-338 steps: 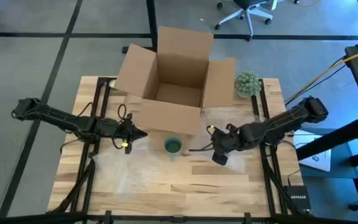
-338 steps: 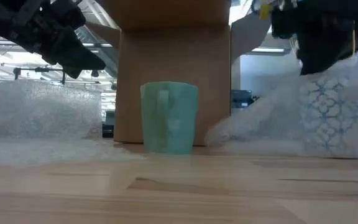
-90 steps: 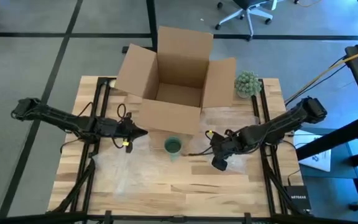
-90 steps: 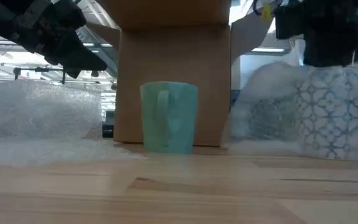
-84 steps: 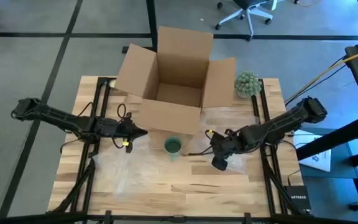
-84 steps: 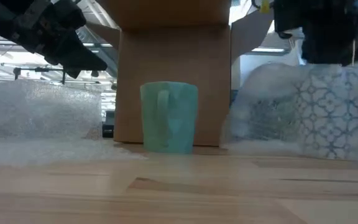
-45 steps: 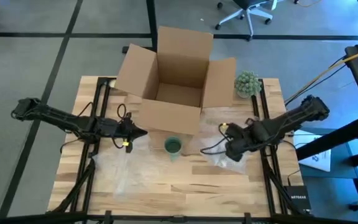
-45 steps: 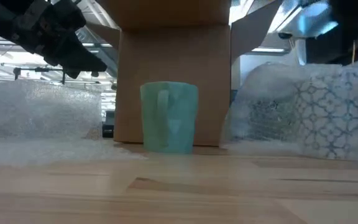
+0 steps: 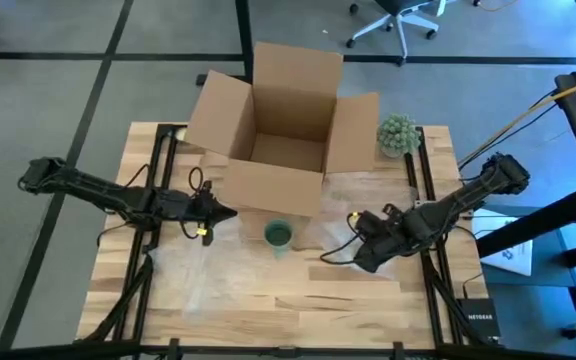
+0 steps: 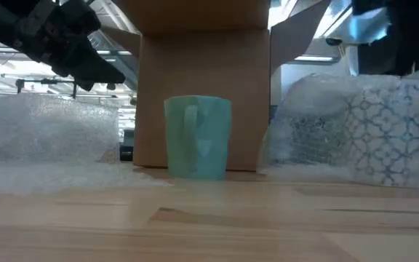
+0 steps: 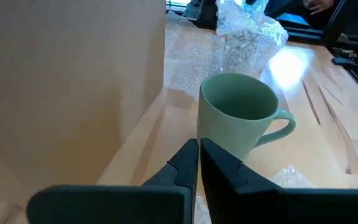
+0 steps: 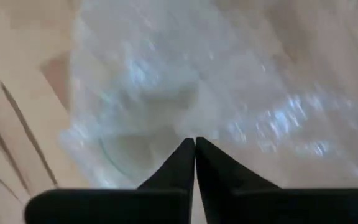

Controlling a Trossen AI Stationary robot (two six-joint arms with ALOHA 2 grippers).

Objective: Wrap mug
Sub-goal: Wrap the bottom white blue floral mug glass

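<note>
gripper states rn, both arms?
Left gripper: shut, empty, short of the mug.
Right gripper: shut, empty, over the bubble wrap.

mug [image 11: 241,118]: glazed ceramic by its look, pale green, smooth with a soft satin sheen.
cardboard box [image 9: 283,125]: plain brown cardboard, matt, flat-faced.
bubble wrap [image 10: 362,131]: clear plastic film, dimpled, crinkled, glinting in spots.
table [image 9: 298,300]: light wood planks, visible grain, smooth, low sheen.
left gripper [image 11: 197,163]: dark matt plastic fingers, smooth.
right gripper [image 12: 194,158]: dark matt fingers, same finish.
small plant [image 9: 398,133]: pale green, bumpy, matt.
</note>
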